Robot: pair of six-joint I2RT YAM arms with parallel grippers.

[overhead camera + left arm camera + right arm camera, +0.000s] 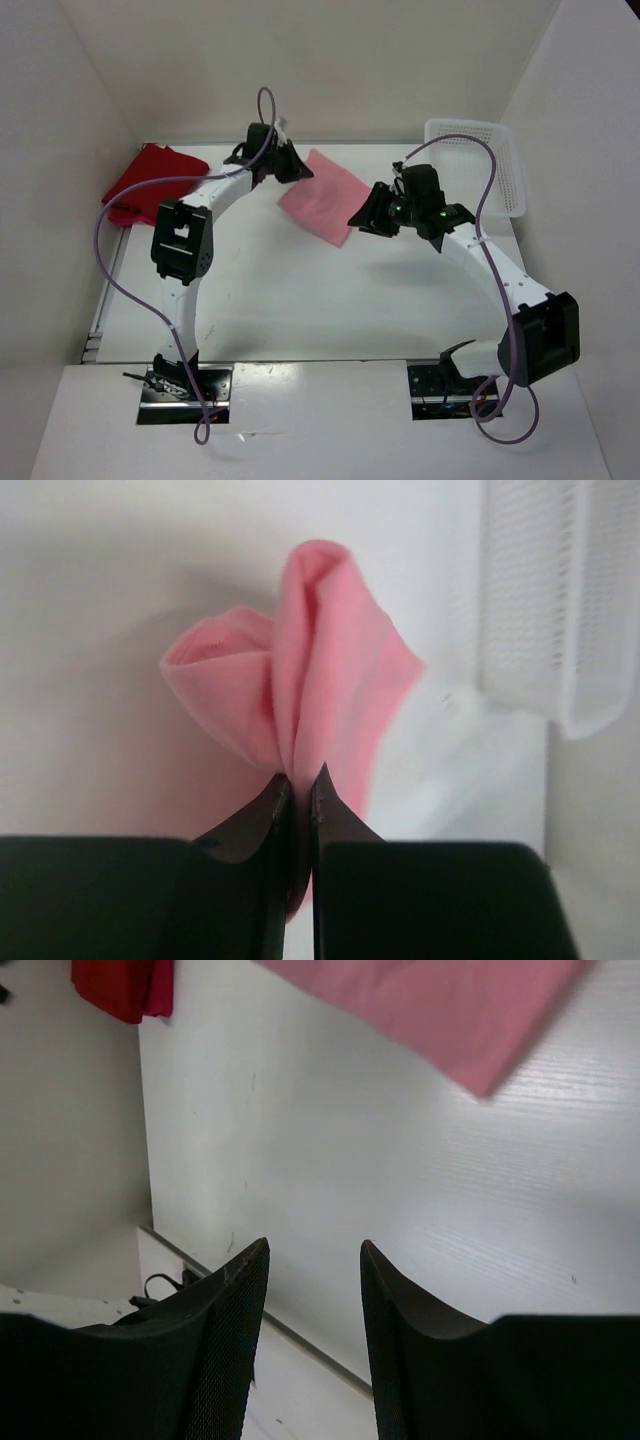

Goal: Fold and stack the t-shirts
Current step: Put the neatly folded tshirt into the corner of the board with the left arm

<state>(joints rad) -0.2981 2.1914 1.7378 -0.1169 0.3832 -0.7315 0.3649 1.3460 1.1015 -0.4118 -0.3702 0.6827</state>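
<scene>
The light pink t-shirt (325,195) lay near the far edge of the white table (300,300). The left gripper (300,780) was squeezed tight on a bunched-up fold of it, so the cloth puffed up just past the black fingertips. The right gripper (312,1250) hung over the table just beside the shirt's near corner, its two fingers spread apart and holding nothing. The red t-shirts (150,180) sat in a heap at the far left corner, and the white plastic basket (490,165) stood at the far right.
</scene>
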